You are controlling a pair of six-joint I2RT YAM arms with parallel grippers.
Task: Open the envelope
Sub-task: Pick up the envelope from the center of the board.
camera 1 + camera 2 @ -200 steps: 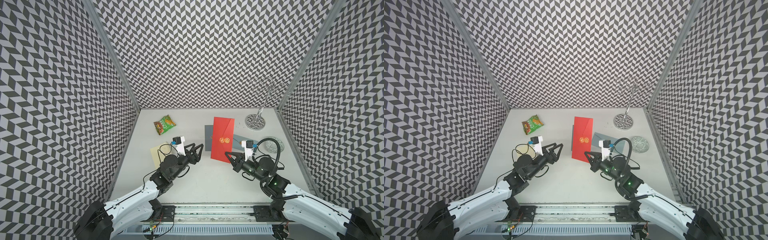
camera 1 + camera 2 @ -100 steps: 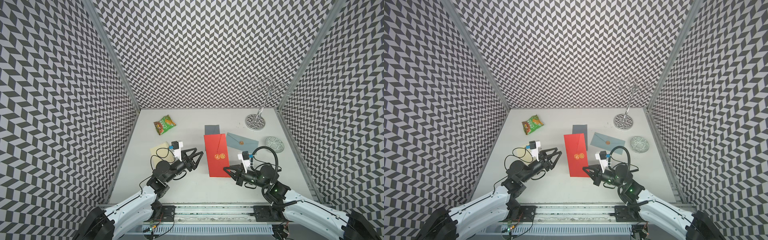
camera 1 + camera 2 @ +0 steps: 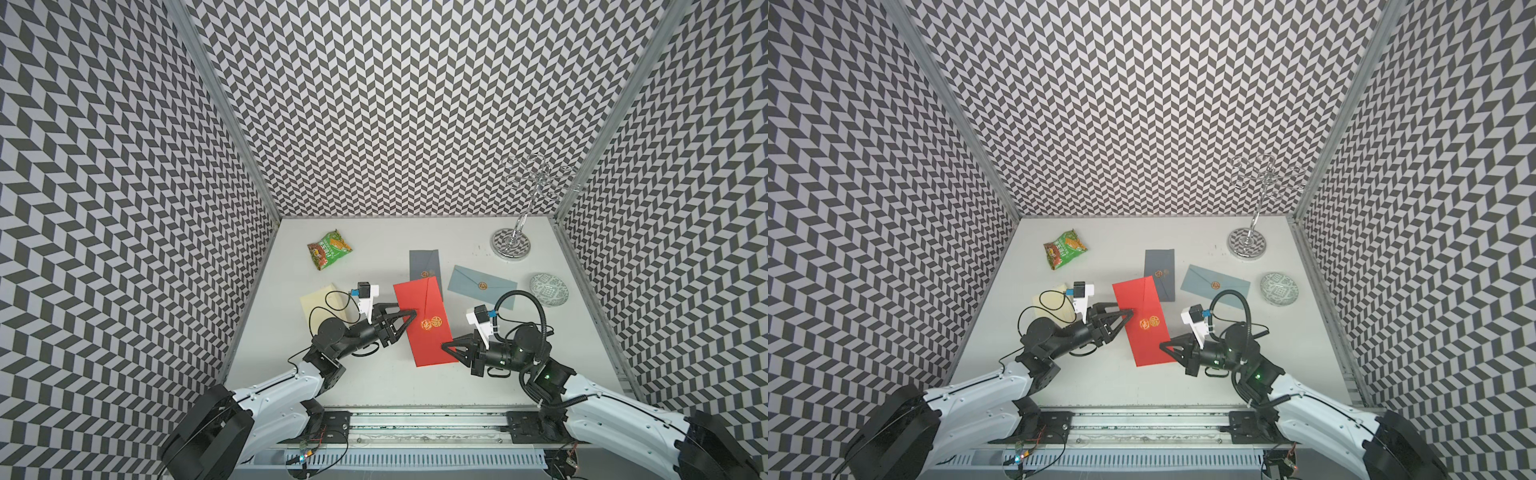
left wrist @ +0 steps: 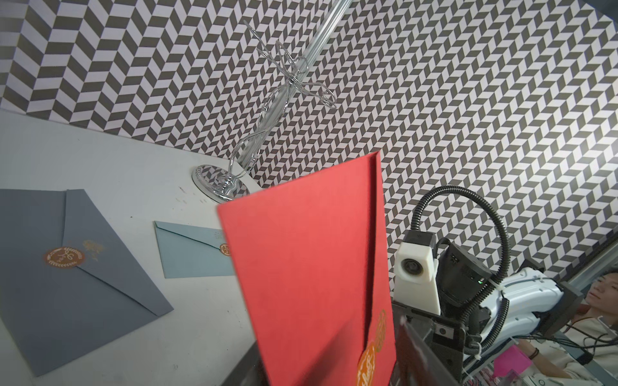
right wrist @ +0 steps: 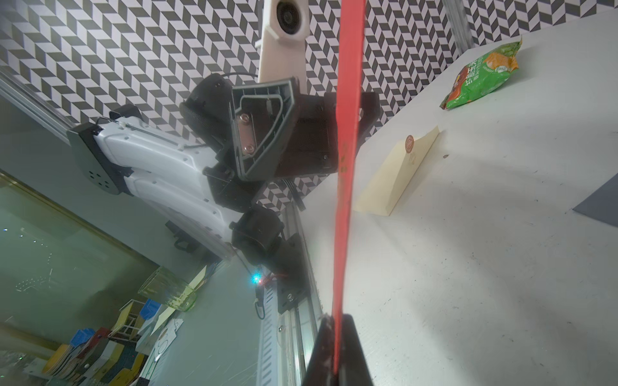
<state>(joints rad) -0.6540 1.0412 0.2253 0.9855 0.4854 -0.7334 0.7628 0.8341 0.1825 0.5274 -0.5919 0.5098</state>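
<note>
The red envelope [image 3: 424,320] [image 3: 1144,320] hangs above the table, its flap closed by a gold seal [image 3: 430,323]. My right gripper [image 3: 445,347] [image 3: 1163,347] is shut on its near right corner; in the right wrist view the envelope [image 5: 347,133] runs edge-on out of that gripper [image 5: 336,341]. My left gripper [image 3: 411,316] [image 3: 1129,316] is open, one finger on each side of the envelope's left edge. Red paper [image 4: 307,267] fills the left wrist view between the left gripper's [image 4: 331,367] fingers, which are blurred.
On the table lie a dark grey envelope [image 3: 424,266], a light blue envelope [image 3: 482,283], a cream envelope [image 3: 322,301] and a green snack packet [image 3: 329,248]. A chrome stand [image 3: 511,245] and a patterned dish [image 3: 548,289] sit at the back right. Patterned walls enclose three sides.
The right gripper carried the red envelope nearer and leftward, tilting it. The left gripper moved right onto the envelope's left edge, and its jaws have narrowed.
</note>
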